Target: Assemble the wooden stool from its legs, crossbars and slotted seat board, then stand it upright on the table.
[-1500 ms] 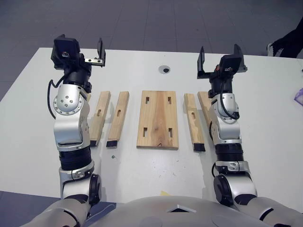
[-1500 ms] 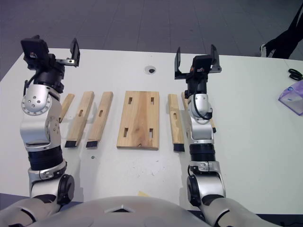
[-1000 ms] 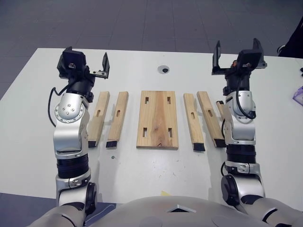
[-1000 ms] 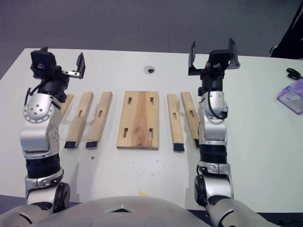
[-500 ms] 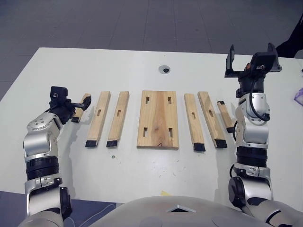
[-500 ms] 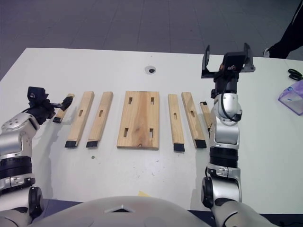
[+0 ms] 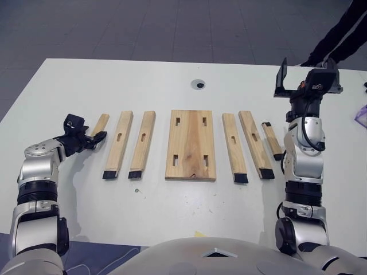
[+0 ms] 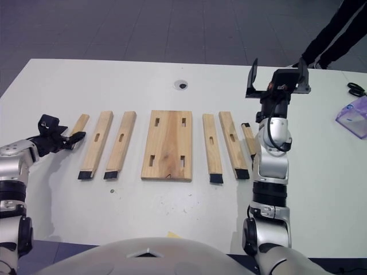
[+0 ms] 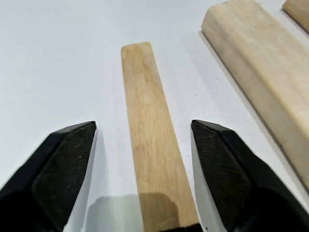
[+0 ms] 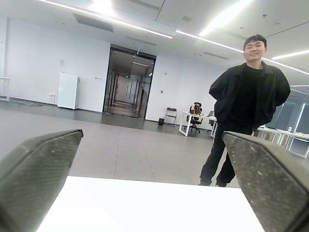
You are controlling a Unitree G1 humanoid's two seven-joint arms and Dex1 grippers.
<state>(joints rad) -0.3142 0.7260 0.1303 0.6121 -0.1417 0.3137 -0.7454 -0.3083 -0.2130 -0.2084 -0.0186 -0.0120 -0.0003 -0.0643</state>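
The slotted seat board [image 7: 191, 145] lies flat at the table's middle. Two legs [image 7: 118, 143] [image 7: 143, 143] lie to its left, two more legs [image 7: 234, 146] [image 7: 256, 144] to its right. A short crossbar [image 7: 272, 140] lies at the far right. Another crossbar [image 9: 147, 125] lies at the far left, its near end between the fingers [image 9: 63, 174] of my open left gripper [image 7: 90, 133], low on the table. My right gripper [image 7: 308, 77] stands open, raised above the table's far right, holding nothing.
A round hole [image 7: 199, 85] sits in the white table [image 7: 172, 212] behind the board. A purple object [image 8: 356, 117] and scissors [image 8: 355, 87] lie at the right edge. A small dark speck [image 7: 136, 190] lies in front of the left legs.
My left arm has swung out and dropped from raised to table level, its fingers now straddling the left crossbar. My right arm has shifted right, uncovering the right leg and crossbar.
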